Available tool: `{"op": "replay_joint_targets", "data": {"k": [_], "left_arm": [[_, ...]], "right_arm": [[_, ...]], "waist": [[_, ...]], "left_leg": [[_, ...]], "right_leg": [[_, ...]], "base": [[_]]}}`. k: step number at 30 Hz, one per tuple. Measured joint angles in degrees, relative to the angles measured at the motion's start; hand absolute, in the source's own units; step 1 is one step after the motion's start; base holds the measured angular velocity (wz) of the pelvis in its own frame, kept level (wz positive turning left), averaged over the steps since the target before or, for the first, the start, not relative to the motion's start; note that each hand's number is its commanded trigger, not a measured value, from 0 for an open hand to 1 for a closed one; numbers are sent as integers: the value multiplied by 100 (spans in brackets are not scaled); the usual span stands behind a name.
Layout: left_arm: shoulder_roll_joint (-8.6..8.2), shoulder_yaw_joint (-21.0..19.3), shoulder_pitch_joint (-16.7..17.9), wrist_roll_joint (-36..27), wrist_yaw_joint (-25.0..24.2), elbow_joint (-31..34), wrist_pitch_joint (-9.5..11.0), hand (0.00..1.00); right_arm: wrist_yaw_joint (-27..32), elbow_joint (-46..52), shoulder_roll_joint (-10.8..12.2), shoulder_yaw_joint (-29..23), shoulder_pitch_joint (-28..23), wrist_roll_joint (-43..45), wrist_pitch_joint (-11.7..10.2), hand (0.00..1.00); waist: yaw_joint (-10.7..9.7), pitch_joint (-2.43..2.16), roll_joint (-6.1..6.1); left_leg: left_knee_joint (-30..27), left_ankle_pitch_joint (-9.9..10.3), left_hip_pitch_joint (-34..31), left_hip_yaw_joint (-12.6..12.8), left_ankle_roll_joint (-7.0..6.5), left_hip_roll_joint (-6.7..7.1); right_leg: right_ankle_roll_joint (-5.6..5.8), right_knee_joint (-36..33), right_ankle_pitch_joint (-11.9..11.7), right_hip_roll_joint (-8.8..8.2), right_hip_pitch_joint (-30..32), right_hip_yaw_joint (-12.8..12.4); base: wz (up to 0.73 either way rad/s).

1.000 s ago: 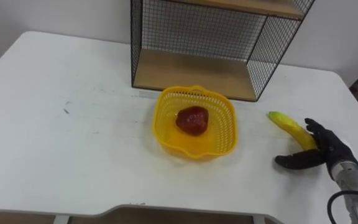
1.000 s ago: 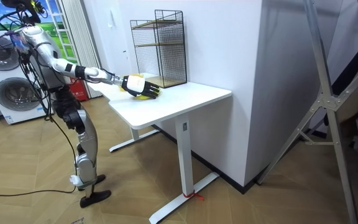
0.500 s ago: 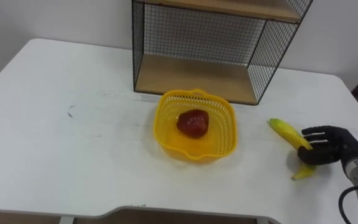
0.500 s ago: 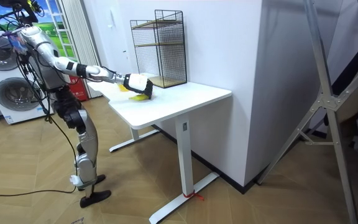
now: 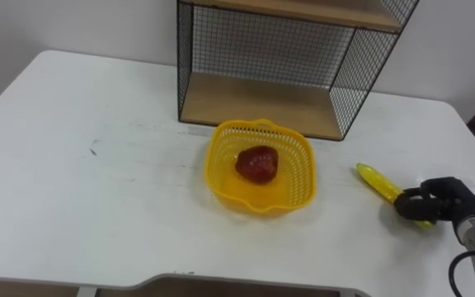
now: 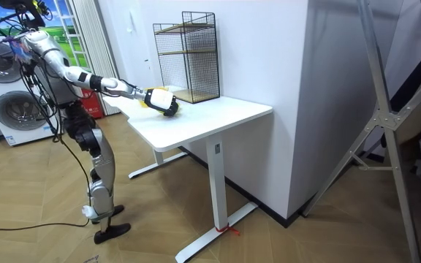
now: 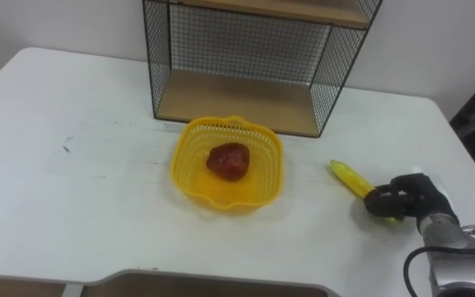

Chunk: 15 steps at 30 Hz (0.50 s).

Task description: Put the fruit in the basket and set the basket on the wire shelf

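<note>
Since a second ago your right hand [image 5: 437,200] has changed from lying open, with fingers spread beside the banana [image 5: 374,179], to curling round it. The basket, the fruit inside it and the shelf have kept their places.

You now have the dark fingers and thumb wrapped round the nearer half of the banana, at the right side of the white surface [image 5: 97,198]. The free half sticks out of the fist toward the upper left, its greenish tip pointing at the gap between the basket and the shelf. A sliver of yellow shows below the fingers. You cannot tell from these views whether the banana rests on the surface or has just cleared it.

The yellow basket [image 5: 218,142] sits upright near the middle of the surface, well apart from your hand and to its left. One red fruit [image 5: 256,163] lies in its bottom, roughly central. Just behind the basket stands the black wire shelf [image 5: 349,78]. Its open front faces you, and the basket's far rim lies close to its lower wooden board [image 5: 254,101] without going under it.

In the room view you stand at the end of the surface on the room view's left, upright, with the right arm stretched forward over it toward the shelf. Washing machines [image 6: 17,113] stand behind you.
</note>
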<state>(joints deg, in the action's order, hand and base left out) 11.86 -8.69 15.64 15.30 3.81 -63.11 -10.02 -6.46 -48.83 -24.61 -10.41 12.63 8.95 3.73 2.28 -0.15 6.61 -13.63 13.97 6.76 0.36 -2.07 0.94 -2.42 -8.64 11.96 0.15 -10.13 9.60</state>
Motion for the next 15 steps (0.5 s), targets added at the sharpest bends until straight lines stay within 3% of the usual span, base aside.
{"op": "replay_joint_targets", "data": {"k": [15], "left_arm": [[9,126,-103,-5,0,-2,10,0]], "right_arm": [[-69,53,-1,25,61,-62,8,100]], "waist": [[-6,2,10]], "left_leg": [[17,0,-16,78,-1,-10]], "right_leg": [[0,-14,0,2,52,-20]], "base": [[-1]]}}
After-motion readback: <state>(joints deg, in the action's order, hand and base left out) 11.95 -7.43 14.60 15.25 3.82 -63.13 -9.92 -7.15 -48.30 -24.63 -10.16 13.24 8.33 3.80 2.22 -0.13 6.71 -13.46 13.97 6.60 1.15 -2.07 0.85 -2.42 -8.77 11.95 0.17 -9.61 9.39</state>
